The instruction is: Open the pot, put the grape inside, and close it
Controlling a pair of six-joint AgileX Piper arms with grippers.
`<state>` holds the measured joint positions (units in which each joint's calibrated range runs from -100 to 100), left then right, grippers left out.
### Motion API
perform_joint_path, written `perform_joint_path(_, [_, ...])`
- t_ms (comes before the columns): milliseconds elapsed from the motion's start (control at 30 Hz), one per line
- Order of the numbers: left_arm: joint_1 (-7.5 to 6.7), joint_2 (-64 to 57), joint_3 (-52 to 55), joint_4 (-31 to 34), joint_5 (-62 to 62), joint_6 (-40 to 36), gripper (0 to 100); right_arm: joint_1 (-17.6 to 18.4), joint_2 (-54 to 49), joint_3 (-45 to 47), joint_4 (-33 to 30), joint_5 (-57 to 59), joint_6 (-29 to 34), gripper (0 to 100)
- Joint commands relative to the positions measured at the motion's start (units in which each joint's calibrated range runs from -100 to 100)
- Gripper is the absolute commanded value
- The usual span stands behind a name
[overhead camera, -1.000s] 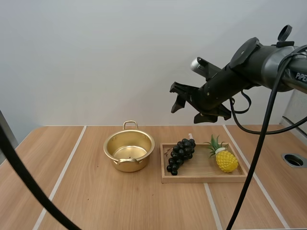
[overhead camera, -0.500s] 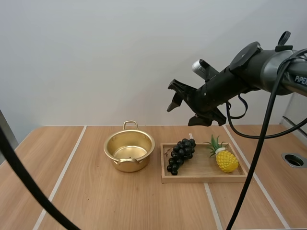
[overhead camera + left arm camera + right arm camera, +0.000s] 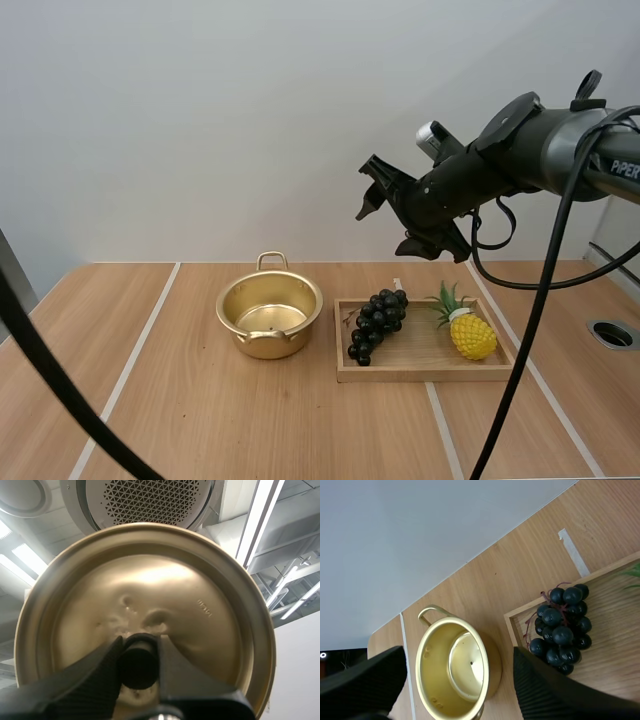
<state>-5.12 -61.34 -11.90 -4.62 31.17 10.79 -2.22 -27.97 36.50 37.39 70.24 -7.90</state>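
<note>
The left gripper [image 3: 139, 656] is clamping the lid [image 3: 200, 600] by its black knob [image 3: 138, 674] and holding it away, so the pot [image 3: 269, 312] is sitting open on the table [image 3: 200, 420]. The grapes [image 3: 377, 324] are lying in the wooden tray [image 3: 420, 372] at the pot's three o'clock, with a pineapple [image 3: 471, 335] beyond them. The right gripper [image 3: 385, 225] is hanging high at the grapes' twelve o'clock, its fingers spread wide and grasping nothing. It is probably lining up on the bunch.
</note>
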Motion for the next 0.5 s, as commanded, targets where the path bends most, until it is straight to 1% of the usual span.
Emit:
perform_joint_path(0, [-0.13,-0.2,-0.2,-0.2,-1.4,-0.2,0,1.0,0.6,0.1,-2.1,-3.2,0.4,100])
perform_joint_path(67, [-0.13,-0.2,-0.2,-0.2,-1.4,-0.2,0,1.6,1.9,0.1,-5.3,-4.3,0.5,100])
perform_joint_path(167, [-0.13,-0.2,-0.2,-0.2,-1.4,-0.2,0,2.5,3.6,0.1,-7.9,-4.3,1.0,100])
perform_joint_path(367, [-0.13,-0.2,-0.2,-0.2,-1.4,-0.2,0,3.4,6.0,0.1,-11.5,-3.7,1.3,100])
perform_joint_path(467, [-0.13,-0.2,-0.2,-0.2,-1.4,-0.2,0,4.7,6.9,0.1,-14.0,-3.7,1.5,100])
